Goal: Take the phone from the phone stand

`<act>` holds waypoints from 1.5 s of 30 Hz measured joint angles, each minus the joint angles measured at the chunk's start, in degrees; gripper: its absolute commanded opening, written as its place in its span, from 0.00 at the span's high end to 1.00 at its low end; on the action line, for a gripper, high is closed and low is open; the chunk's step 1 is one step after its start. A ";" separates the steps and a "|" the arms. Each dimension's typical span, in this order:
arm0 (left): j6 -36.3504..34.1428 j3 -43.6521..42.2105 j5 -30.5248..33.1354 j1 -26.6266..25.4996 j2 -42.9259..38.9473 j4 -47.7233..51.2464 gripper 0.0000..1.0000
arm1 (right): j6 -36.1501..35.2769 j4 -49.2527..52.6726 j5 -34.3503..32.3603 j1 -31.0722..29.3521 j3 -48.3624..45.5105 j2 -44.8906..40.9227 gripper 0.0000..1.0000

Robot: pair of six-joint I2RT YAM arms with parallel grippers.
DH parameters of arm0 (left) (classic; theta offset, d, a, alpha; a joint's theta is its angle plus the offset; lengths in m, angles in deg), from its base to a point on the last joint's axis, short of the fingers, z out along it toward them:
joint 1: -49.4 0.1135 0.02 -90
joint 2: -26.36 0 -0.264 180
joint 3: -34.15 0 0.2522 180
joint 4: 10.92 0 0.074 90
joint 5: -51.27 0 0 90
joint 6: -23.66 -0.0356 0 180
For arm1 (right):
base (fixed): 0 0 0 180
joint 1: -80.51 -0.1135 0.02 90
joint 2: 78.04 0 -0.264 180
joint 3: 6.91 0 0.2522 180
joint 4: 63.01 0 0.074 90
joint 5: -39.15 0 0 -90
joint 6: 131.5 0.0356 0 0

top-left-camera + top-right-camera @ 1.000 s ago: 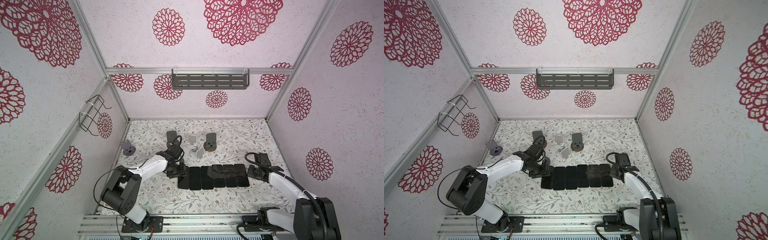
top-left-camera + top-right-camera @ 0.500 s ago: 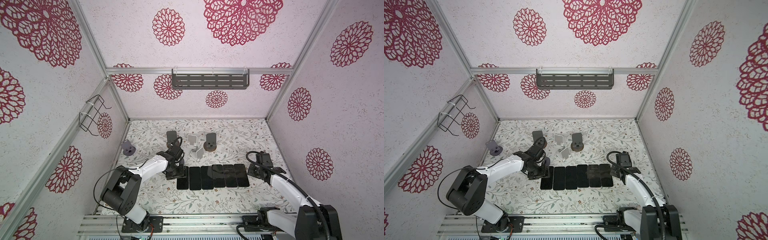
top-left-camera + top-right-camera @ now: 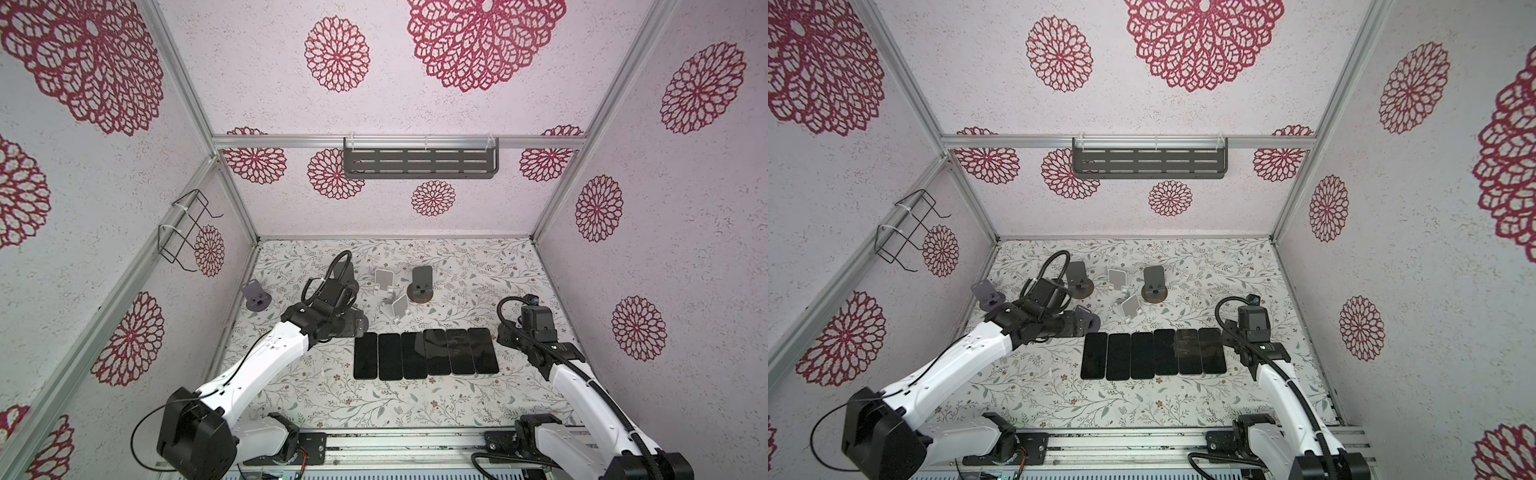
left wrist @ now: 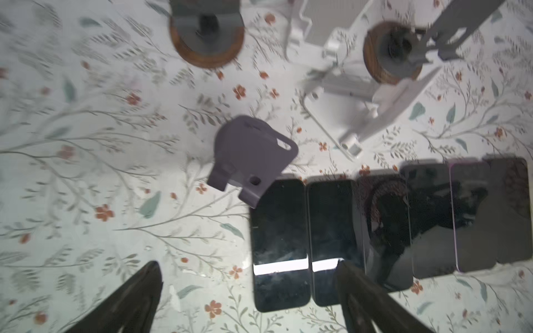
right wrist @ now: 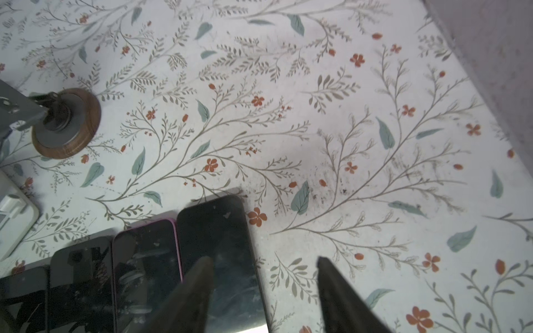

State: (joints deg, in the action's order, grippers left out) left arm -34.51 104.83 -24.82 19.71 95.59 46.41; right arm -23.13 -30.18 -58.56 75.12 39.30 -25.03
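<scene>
Several dark phones lie flat in a row on the floral table, from the leftmost phone (image 3: 365, 355) (image 4: 278, 242) to the rightmost phone (image 3: 483, 351) (image 5: 219, 245). No phone rests on a stand. A small purple phone stand (image 4: 253, 152) (image 3: 1088, 320) stands upright by the far corner of the leftmost phone. My left gripper (image 4: 248, 268) (image 3: 353, 324) hovers open over that end of the row, holding nothing. At the other end my right gripper (image 5: 264, 259) (image 3: 503, 337) stands open, one finger over the rightmost phone, the other over bare table.
Behind the row stand two white stands (image 3: 384, 280) (image 3: 399, 307) and a dark stand on a wooden base (image 3: 421, 282). Another dark stand (image 3: 345, 272) is partly behind my left arm. A purple stand (image 3: 255, 293) sits by the left wall. The right wall (image 5: 496, 43) is close.
The right gripper's jaws have gone from shut to open, and the left gripper's have spread wider. Both arms have clearly lifted; the row of phones stays put.
</scene>
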 measured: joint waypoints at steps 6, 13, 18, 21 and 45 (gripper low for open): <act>-3.23 -7.50 17.97 7.10 -6.47 -10.01 0.03 | -2.14 -5.22 -5.25 0.00 -0.81 0.87 0.01; -8.13 -19.98 28.65 15.91 -3.04 -27.52 0.03 | -3.15 -19.23 -13.27 0.00 -10.14 3.58 0.01; -11.93 -21.20 28.79 21.11 -0.26 -38.05 0.03 | -4.17 -27.10 -14.88 0.02 -13.40 8.94 0.01; -14.38 -21.29 27.26 23.21 2.54 -45.03 0.03 | -5.35 -33.11 -15.37 0.00 -13.46 12.02 0.01; -21.20 -26.91 6.08 34.91 16.02 -76.65 0.03 | -15.93 -81.22 -15.96 0.22 -18.25 34.49 0.01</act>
State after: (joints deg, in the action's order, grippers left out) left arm -55.71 77.93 -18.74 54.61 111.62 -30.24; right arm -39.06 -111.40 -74.51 75.34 21.05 9.46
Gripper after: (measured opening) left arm 0.975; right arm 0.989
